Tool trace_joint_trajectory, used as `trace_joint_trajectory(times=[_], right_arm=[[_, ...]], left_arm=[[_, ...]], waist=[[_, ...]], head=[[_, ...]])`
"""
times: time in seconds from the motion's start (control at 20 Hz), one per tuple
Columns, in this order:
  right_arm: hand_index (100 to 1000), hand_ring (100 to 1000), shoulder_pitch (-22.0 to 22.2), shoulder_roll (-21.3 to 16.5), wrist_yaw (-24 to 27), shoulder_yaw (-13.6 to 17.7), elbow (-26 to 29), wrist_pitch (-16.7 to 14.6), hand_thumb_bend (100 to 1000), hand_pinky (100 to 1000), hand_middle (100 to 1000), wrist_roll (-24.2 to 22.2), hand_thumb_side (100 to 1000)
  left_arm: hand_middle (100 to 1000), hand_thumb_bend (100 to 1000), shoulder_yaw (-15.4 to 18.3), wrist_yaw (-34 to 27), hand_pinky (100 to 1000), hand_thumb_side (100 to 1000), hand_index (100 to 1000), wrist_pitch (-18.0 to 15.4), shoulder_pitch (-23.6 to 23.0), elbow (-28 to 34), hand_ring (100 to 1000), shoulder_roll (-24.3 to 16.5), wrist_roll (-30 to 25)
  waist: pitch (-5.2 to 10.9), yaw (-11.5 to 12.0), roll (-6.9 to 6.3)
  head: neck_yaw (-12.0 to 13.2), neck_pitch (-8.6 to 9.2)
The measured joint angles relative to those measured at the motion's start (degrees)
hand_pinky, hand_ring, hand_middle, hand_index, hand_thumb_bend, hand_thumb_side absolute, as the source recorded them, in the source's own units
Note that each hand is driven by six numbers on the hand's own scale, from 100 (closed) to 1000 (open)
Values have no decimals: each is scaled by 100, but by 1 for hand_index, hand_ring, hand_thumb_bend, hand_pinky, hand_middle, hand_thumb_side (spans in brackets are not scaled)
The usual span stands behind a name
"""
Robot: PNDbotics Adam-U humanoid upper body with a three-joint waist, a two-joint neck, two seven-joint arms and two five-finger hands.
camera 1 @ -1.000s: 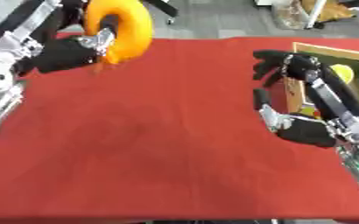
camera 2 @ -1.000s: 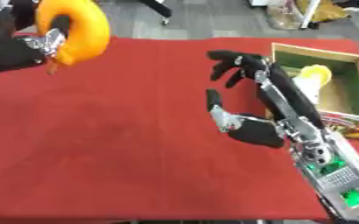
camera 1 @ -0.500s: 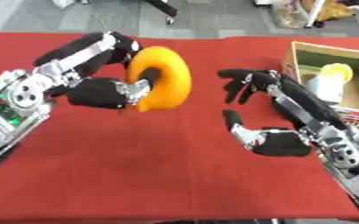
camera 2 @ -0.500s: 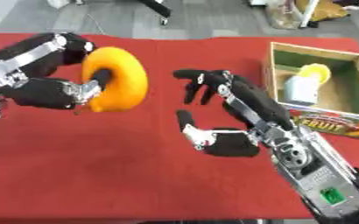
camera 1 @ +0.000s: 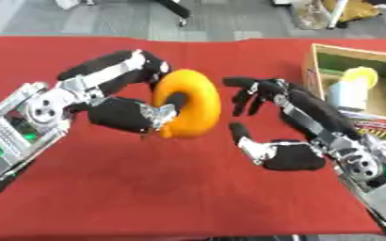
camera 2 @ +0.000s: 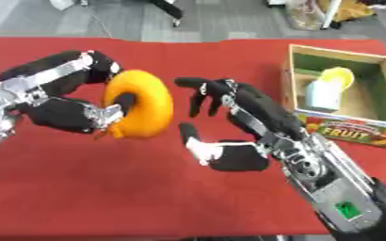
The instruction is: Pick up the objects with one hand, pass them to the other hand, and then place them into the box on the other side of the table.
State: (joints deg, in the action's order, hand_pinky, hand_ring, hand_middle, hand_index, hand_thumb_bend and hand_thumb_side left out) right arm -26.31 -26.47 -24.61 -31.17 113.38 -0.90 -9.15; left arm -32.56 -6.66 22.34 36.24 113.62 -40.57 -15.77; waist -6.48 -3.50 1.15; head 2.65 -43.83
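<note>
An orange ring-shaped toy (camera 1: 188, 109) hangs above the middle of the red table, held upright by my left hand (camera 1: 122, 114). Its fingers curl over the ring's top and its thumb goes through the hole. My right hand (camera 1: 291, 153) is just to the right of the ring, open, fingers spread towards it with a small gap between. At the right edge stands a cardboard fruit box (camera 2: 376, 132) with a green inside. It holds a yellow and pale object (camera 2: 326, 87).
The red cloth (camera 1: 147, 188) covers the table. Beyond its far edge lies grey floor with chair legs (camera 1: 176, 9).
My left hand has carried the ring from the far left corner to the table's middle. My right hand has come left from beside the box to meet it.
</note>
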Motion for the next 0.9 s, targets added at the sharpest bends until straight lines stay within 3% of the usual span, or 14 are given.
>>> trace_joint_trajectory(times=[0.75, 0.9], right_arm=[[948, 737, -143, 77, -334, -190, 0, 100, 100, 543, 535, -57, 631], [870, 740, -145, 90, -299, -223, 0, 99, 100, 540, 538, -73, 598]], left_arm=[[440, 100, -157, -17, 792, 316, 578, 81, 200, 0, 436, 196, -273], [439, 100, -169, -17, 792, 315, 577, 93, 218, 0, 435, 219, -284]], waist=[[0, 4, 0], [0, 4, 0]], head=[[-22, 0], [-23, 0]])
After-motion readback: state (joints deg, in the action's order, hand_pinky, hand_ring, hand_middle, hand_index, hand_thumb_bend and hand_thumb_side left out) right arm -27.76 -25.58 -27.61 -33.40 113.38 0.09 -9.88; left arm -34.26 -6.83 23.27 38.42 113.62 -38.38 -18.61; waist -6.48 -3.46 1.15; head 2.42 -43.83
